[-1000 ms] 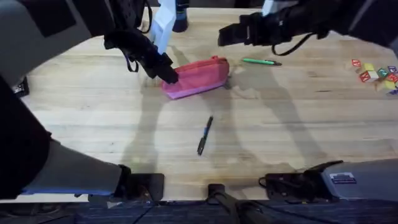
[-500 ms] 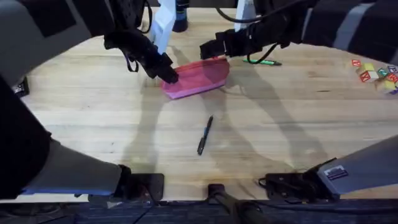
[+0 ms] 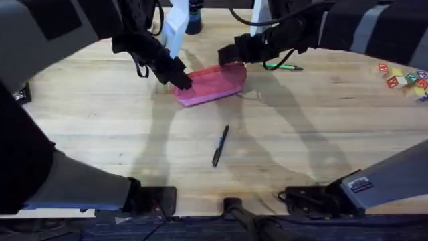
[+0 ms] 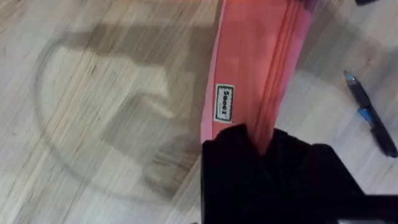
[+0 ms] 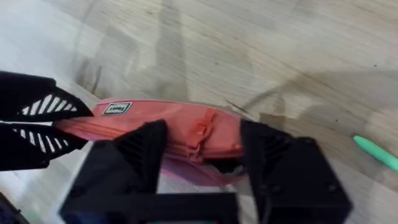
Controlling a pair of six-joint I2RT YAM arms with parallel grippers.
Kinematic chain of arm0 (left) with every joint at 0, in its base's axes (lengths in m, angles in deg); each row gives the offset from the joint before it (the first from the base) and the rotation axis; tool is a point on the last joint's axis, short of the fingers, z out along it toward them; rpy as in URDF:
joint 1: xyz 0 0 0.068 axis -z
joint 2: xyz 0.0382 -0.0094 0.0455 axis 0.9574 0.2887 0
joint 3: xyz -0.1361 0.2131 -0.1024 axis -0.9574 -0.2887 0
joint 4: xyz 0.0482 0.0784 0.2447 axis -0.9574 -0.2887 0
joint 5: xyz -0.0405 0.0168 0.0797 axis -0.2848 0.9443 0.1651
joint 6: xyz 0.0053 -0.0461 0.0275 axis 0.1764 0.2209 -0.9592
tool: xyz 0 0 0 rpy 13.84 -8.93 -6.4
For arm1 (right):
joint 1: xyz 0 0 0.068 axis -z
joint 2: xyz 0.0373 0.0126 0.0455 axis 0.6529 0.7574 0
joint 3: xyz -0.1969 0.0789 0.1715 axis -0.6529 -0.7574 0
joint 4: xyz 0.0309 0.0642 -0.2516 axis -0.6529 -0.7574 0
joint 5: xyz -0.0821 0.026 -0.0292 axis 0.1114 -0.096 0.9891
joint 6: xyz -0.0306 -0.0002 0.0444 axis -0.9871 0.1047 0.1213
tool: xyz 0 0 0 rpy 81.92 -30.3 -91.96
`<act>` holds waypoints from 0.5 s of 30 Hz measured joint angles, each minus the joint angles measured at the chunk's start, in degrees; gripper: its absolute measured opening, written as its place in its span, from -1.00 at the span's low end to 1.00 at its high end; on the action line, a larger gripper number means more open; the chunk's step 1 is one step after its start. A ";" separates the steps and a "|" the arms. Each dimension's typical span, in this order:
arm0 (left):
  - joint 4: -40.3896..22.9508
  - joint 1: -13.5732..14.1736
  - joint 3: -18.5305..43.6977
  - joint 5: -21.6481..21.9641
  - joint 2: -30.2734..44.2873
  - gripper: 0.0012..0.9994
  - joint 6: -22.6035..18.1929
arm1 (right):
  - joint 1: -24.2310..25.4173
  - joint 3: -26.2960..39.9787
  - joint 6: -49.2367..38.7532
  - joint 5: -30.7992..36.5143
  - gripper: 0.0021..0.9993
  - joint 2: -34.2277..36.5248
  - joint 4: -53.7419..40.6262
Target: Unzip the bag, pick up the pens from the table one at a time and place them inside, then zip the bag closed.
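Bag (image 3: 210,83): lying on the tabletop (image 3: 100,134), zipper edge up, still zipped.
Left gripper (image 4: 264,140): jaws clamped on the bag's left end, pinning it.
Right gripper (image 5: 202,143): jaws spread wide, straddling the other end at the zipper pull, gripping nothing yet.
Pens: dark one (image 3: 220,145) lying nearer the bases; green one (image 3: 281,66) lying just beyond the bag.
Risk: jaws may be closing on fabric instead of the pull, so the pouch drags or slips from the left grip.
Writing: a small white tag (image 4: 224,102) on the bag, print too small to be read with confidence.

Bag (image 3: 212,84) mid-table (image 3: 100,127) — 1 pen (image 3: 220,145) before it, 1 (image 3: 283,67) right.
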 joint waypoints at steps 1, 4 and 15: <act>-0.01 0.00 0.00 0.00 0.00 -0.92 0.00 | 0.00 0.00 0.01 0.04 0.25 -0.01 -0.02; -0.03 0.00 0.00 0.02 0.00 -0.92 0.00 | 0.13 0.00 0.01 0.12 -0.04 0.00 -0.07; -0.06 0.00 0.00 -0.02 0.00 -0.92 0.00 | 0.11 0.02 0.18 0.02 -0.94 0.00 -0.03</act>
